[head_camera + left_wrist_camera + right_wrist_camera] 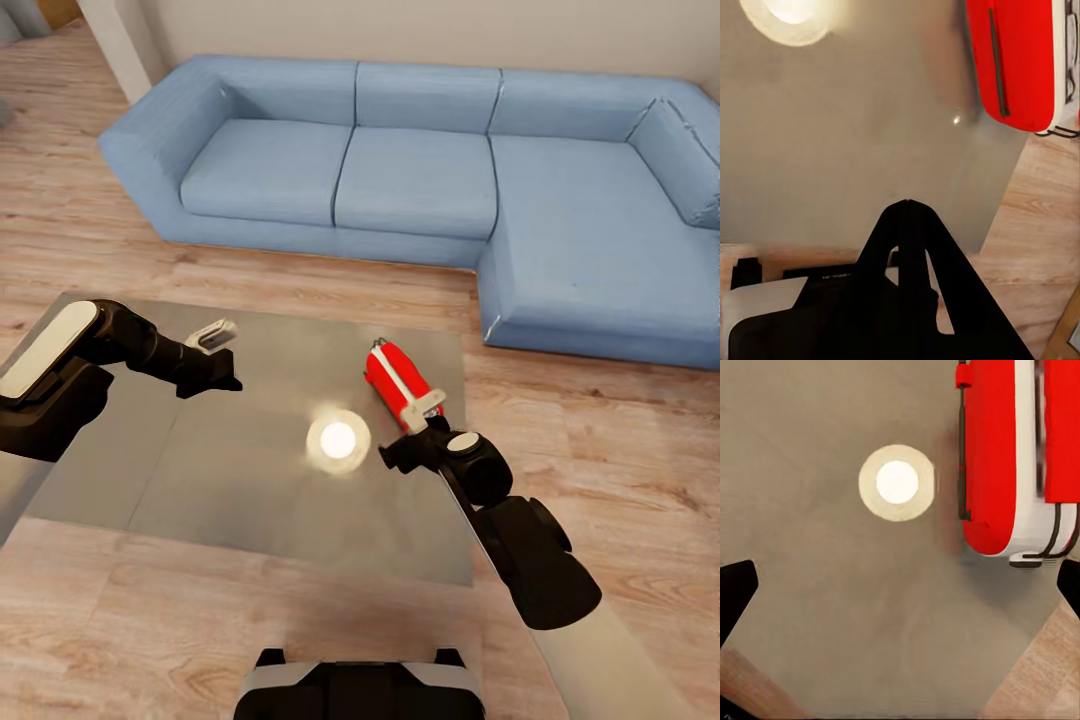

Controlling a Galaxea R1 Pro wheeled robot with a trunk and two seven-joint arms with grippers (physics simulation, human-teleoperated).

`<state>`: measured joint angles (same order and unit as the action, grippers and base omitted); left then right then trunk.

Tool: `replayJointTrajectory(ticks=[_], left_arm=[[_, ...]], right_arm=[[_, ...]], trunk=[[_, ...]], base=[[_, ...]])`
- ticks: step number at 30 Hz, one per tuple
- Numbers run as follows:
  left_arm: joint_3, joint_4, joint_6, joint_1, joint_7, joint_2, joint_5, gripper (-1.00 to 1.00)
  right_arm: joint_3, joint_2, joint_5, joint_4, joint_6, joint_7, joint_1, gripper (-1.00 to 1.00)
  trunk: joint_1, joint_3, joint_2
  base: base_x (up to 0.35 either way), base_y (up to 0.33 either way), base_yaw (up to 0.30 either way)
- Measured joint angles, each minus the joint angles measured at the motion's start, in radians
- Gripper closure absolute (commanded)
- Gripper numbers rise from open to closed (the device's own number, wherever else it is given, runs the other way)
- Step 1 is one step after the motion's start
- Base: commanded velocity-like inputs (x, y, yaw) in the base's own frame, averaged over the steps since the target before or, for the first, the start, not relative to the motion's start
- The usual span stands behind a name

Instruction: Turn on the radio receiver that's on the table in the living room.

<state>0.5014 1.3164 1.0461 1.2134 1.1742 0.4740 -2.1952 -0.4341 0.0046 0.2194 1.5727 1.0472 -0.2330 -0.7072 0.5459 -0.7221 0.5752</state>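
Head view first: we see the radio receiver point(398, 383) lying on the coffee table point(240, 480) near its right edge, our right gripper point(432, 408) just beside its near end, our left gripper point(212, 337) hovering well apart. Left wrist view: fingers closed. Right wrist view: fingers point(735, 585) spread wide, radio receiver point(1001, 457) ahead

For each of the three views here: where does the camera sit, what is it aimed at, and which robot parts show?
Head: on the robot's head, facing forward and down at the table, radio receiver and sofa; both arms, left end effector, right end effector.
Left wrist: above the tabletop; dark end effector parts.
Right wrist: looking down at the table; dark finger tips at the edges.
Shared: radio receiver, lamp reflection.
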Motion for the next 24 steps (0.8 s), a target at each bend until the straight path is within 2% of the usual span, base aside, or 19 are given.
replayJointTrajectory(ticks=[5, 20, 22, 24], left_arm=[[0.000, 0.002, 0.000, 0.000, 0.001, 0.000, 0.000, 1.00], [0.003, 0.001, 0.000, 0.000, 0.001, -0.001, 0.000, 1.00], [0.012, 0.001, 0.000, 0.000, 0.001, -0.001, 0.000, 1.00], [0.045, 0.000, 0.000, 0.000, 0.000, 0.000, 0.006, 1.00]], right_arm=[[0.000, 0.000, 0.000, 0.000, 0.000, 0.000, 0.000, -1.00], [0.001, -0.001, 0.000, 0.000, 0.000, 0.000, 0.000, -1.00], [0.003, -0.001, 0.000, 0.000, 0.000, 0.000, 0.000, -1.00], [0.008, -0.011, 0.000, 0.000, 0.000, 0.000, 0.000, -1.00]], trunk=[[0.000, 0.008, 0.000], [0.000, 0.025, 0.000], [0.000, 0.028, 0.000], [0.000, 0.031, 0.000]], base=[[-0.203, 0.000, 0.066], [-0.008, 0.000, 0.017], [0.000, 0.000, 0.000], [0.000, 0.000, 0.000]])
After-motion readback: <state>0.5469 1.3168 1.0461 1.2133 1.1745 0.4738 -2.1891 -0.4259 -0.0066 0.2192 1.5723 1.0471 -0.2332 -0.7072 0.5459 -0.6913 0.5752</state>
